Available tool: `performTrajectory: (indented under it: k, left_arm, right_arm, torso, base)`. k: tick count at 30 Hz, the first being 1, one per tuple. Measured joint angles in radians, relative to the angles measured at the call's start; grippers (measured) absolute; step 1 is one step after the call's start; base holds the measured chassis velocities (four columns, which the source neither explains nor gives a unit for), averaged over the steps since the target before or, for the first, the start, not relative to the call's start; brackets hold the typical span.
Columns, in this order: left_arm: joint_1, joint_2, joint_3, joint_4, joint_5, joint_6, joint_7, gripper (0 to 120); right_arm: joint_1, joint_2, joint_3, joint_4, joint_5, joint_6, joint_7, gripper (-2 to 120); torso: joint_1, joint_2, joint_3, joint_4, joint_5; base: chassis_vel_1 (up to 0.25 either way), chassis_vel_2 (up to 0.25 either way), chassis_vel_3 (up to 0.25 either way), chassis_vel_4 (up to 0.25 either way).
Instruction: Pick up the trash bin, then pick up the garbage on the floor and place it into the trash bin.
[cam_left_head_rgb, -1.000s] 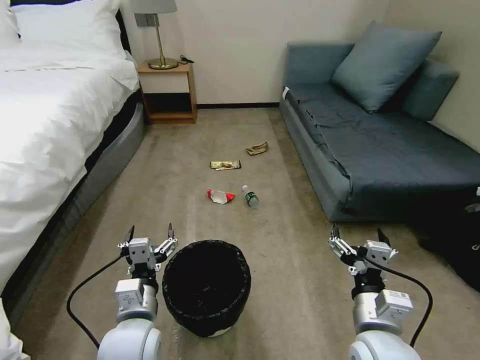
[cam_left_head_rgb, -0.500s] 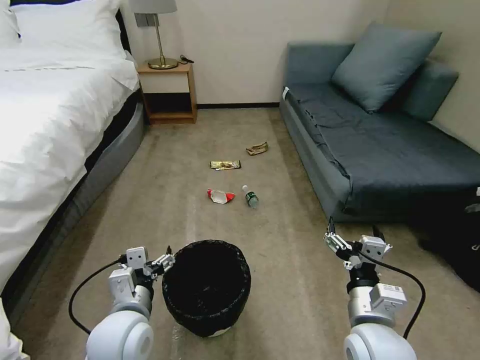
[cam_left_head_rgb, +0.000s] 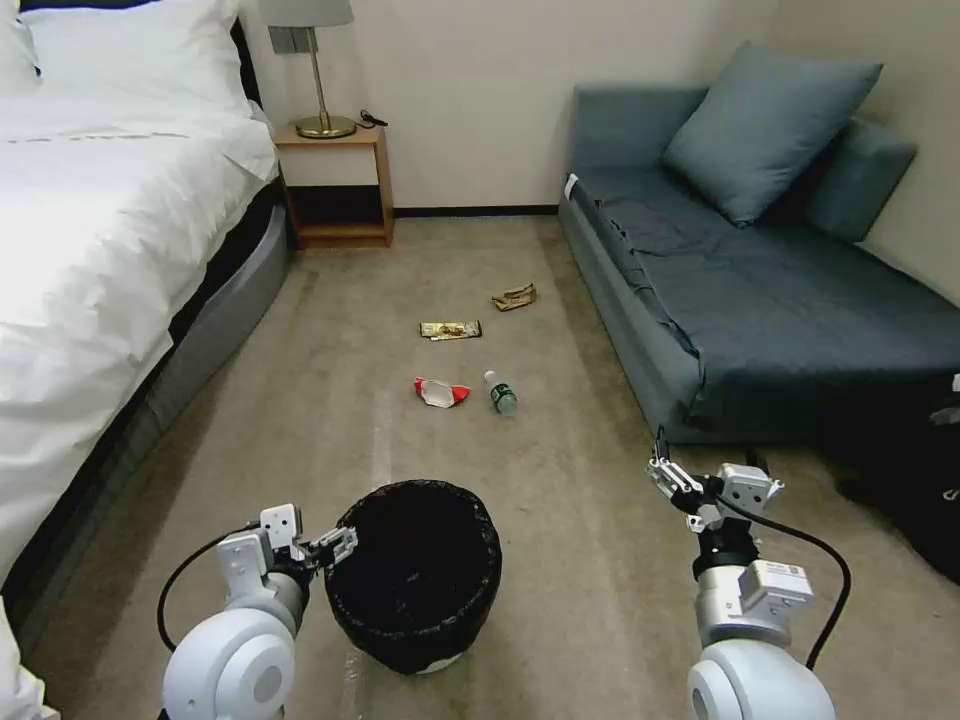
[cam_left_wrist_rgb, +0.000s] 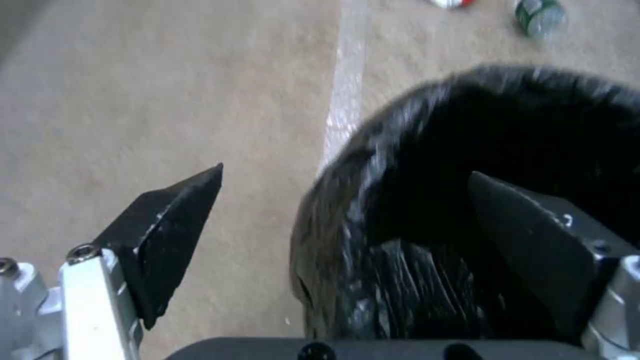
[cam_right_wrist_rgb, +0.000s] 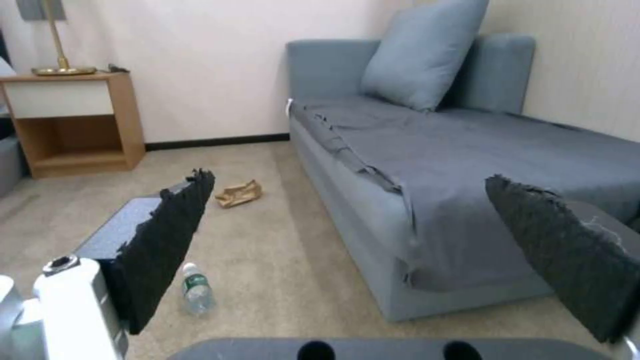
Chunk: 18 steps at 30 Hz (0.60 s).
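Observation:
The trash bin (cam_left_head_rgb: 413, 585), white with a crinkly black bag over its rim, stands on the carpet just in front of me. My left gripper (cam_left_head_rgb: 322, 541) is open at the bin's left rim. In the left wrist view the left gripper (cam_left_wrist_rgb: 347, 172) has one finger over the carpet and the other over the bag-lined trash bin (cam_left_wrist_rgb: 427, 260). My right gripper (cam_left_head_rgb: 705, 468) hangs open to the bin's right, holding nothing. Farther ahead lies the garbage: a red-and-white wrapper (cam_left_head_rgb: 441, 392), a small bottle (cam_left_head_rgb: 501, 393), a gold wrapper (cam_left_head_rgb: 451, 329) and tan paper (cam_left_head_rgb: 515, 296).
A white bed (cam_left_head_rgb: 90, 250) runs along the left. A wooden nightstand (cam_left_head_rgb: 335, 185) with a lamp stands at the back wall. A blue-grey sofa (cam_left_head_rgb: 760, 290) fills the right side, with a dark bag (cam_left_head_rgb: 920, 490) at its near end. Open carpet lies between.
My left gripper has dropped and moved in toward the bin's left rim. The right gripper has risen a little. The bin and the litter have not moved.

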Motion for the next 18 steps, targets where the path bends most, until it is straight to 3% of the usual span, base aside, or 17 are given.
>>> performTrajectory:
  k: [9, 18]
  left_arm:
    - [-0.044, 0.001, 0.027, 0.122, -0.092, -0.004, -0.018, 97]
    - [-0.073, -0.010, 0.035, 0.181, -0.121, -0.013, -0.023, 68]
  right_arm:
    - [0.005, 0.000, -0.003, -0.001, -0.005, 0.001, 0.000, 100]
    - [0.018, 0.000, -0.003, -0.013, -0.007, 0.006, 0.001, 100]
  torso:
    - [0.000, 0.000, 0.000, -0.0001, 0.0000]
    - [0.000, 0.000, 0.000, 0.0001, 0.0006]
  base:
    - [0.000, 0.000, 0.000, 0.000]
    - [0.000, 0.000, 0.000, 0.000]
